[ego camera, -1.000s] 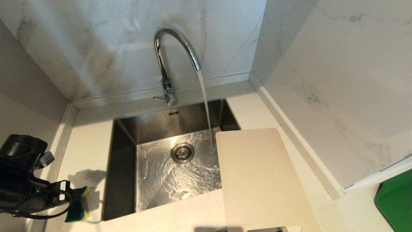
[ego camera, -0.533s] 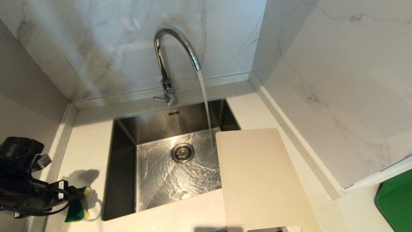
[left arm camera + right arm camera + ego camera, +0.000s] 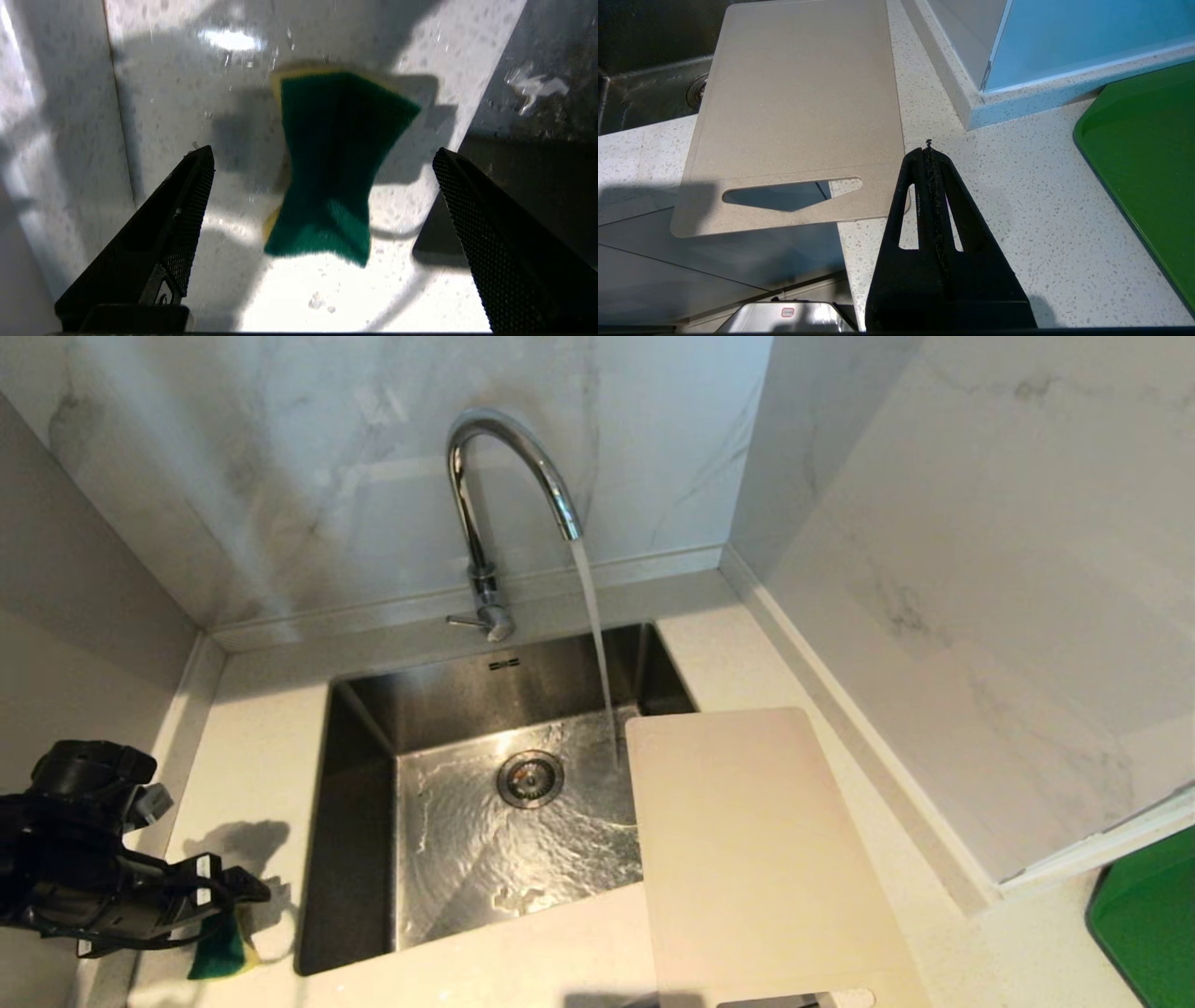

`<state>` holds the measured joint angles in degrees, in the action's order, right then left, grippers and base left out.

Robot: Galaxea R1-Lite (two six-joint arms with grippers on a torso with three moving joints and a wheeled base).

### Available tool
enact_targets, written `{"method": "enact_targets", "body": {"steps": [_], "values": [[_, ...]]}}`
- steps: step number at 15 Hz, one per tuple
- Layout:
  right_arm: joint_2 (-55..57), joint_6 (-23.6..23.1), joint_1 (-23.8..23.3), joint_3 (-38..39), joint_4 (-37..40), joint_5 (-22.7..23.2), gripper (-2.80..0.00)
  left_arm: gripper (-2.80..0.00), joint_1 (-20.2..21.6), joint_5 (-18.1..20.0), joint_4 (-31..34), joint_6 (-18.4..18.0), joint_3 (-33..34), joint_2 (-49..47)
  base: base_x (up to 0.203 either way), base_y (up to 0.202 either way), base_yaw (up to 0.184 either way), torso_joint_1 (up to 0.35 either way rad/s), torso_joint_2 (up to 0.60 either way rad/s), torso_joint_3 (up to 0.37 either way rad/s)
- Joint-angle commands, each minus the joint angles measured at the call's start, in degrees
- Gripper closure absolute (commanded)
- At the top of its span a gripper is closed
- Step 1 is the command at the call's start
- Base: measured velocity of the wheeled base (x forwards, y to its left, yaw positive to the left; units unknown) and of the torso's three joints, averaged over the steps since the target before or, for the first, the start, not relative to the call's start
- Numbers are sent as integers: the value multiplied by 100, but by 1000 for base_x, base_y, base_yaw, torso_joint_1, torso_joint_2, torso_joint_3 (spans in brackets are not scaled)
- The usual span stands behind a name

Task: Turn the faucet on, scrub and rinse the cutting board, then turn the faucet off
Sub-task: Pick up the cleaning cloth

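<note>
Water runs from the chrome faucet [image 3: 509, 476] into the steel sink [image 3: 359, 803]; its thin lever [image 3: 464, 621] sticks out at the base. The cream-white cutting board [image 3: 756, 859] lies flat on the counter right of the sink, its far corner over the basin. In the right wrist view the cutting board [image 3: 798, 102] shows its handle slot, near the counter's front edge. My left gripper [image 3: 245, 894] hovers at the counter's left. My left gripper [image 3: 323, 150] is open wide over a green-and-yellow sponge [image 3: 336, 163], touching neither finger. My right gripper [image 3: 928, 149] is shut and empty beside the board.
A green tray [image 3: 1148, 924] sits at the far right of the counter. Marble walls close in behind and on both sides. The sponge [image 3: 219, 952] lies on the narrow counter strip between the left wall and the sink rim.
My left gripper has opened wider and come down over the sponge, which still sits on the counter below the fingers. The gripper shifted slightly right over it. Water keeps running.
</note>
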<state>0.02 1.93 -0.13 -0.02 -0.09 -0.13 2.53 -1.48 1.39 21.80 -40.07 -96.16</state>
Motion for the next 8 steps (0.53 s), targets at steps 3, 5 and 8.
{"method": "enact_targets", "body": {"steps": [3, 5, 8], "values": [[-2, 1, 2, -2, 0, -4, 0, -280, 107, 89, -113, 26, -28, -309, 0, 0, 0, 0, 0, 0], [-2, 1, 4, 2, 0, -4, 0, -280, 116, 164, -113, 26, -79, -420, 0, 0, 0, 0, 0, 0], [-2, 1, -3, 1, 0, -4, 0, -280, 195, 355, -113, 26, -131, -481, 0, 0, 0, 0, 0, 0]]}}
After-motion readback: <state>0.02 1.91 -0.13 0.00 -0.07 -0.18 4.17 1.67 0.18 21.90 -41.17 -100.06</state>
